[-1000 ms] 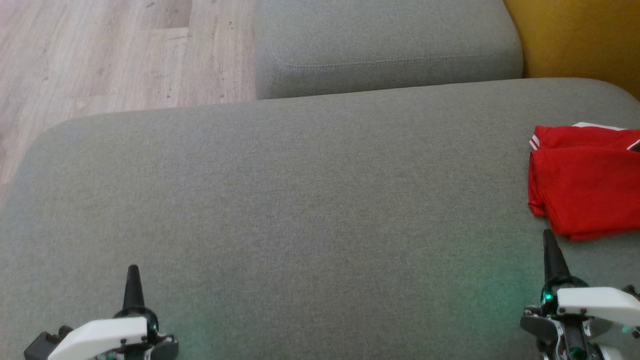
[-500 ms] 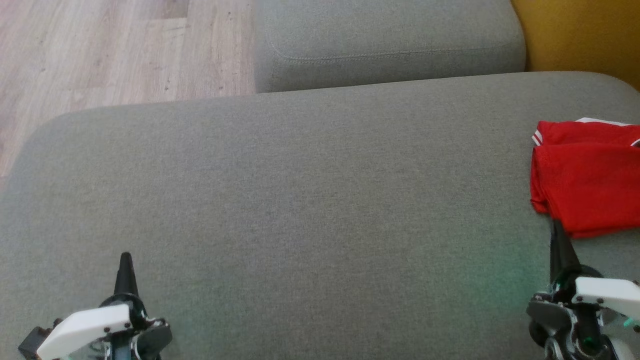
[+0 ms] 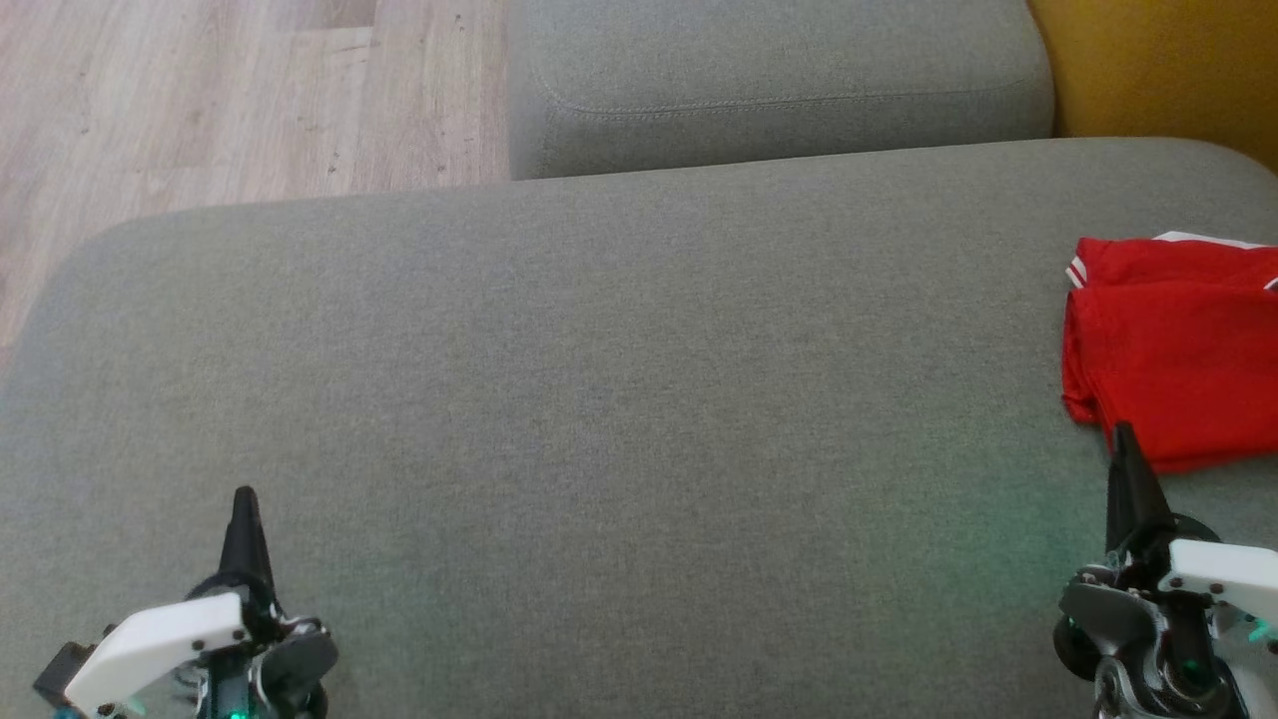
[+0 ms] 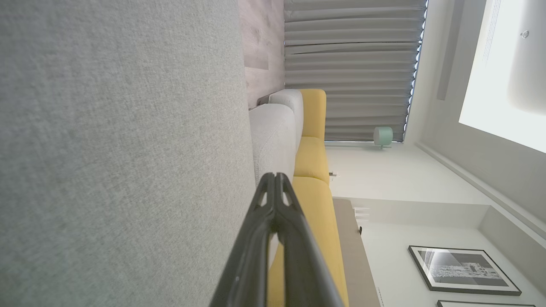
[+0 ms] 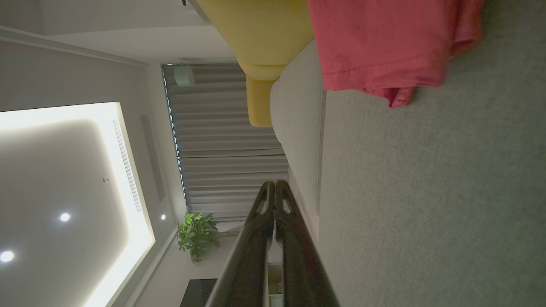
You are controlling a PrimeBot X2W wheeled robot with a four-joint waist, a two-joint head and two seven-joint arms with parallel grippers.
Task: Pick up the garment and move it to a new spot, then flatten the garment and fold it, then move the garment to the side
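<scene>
Right gripper (image 3: 1125, 431) has edged forward to the near hem of the folded red cloth garment (image 3: 1173, 350) (right end of the grey fabric sofa cushion (image 3: 599, 399)). It and the left gripper (image 3: 243, 496) are clenched, empty. Best open those 2 fingers before pinching the hem.

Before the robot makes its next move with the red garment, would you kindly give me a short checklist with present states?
1. Nothing in left claw, jaws shut: ok.
2. Nothing in right claw, jaws shut: ok.
3. The red garment lies folded on the grey cushion: ok.
4. Whole garment inside the head view: not ok, the right edge cuts it.
5. Right claw tip apart from garment: cannot tell.
</scene>
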